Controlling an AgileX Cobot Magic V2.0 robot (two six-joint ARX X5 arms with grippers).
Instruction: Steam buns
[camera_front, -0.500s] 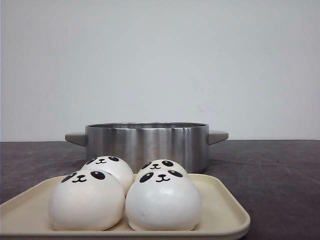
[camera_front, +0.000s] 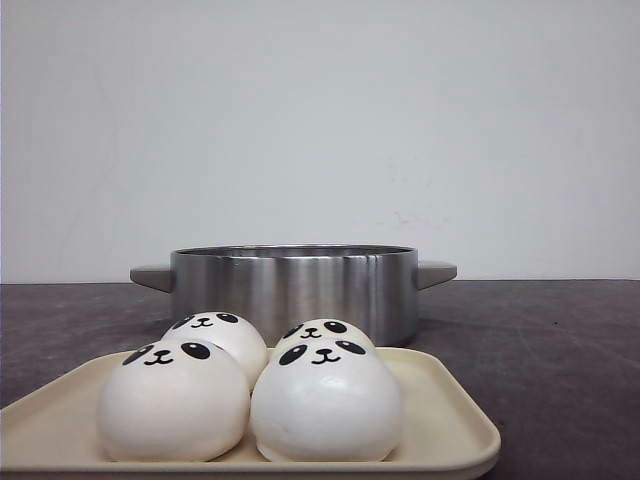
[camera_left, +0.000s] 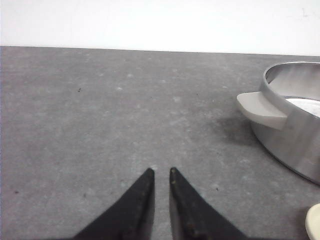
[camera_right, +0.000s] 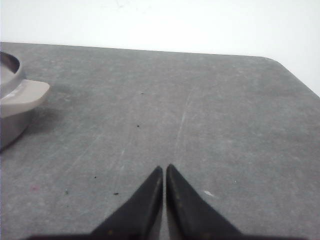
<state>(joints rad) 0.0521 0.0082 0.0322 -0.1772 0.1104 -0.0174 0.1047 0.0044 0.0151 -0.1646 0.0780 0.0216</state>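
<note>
Buns (camera_front: 250, 395), four in all, sit clustered on the cream tray (camera_front: 455, 425) in front of the steel pot (camera_front: 293, 290). Left gripper (camera_left: 161, 172): fingertips nearly together, holding nothing, over bare table (camera_left: 100, 125) beside the pot handle (camera_left: 260, 110). Right gripper (camera_right: 164, 169): fingertips closed, empty, near the table's rounded far corner.
</note>
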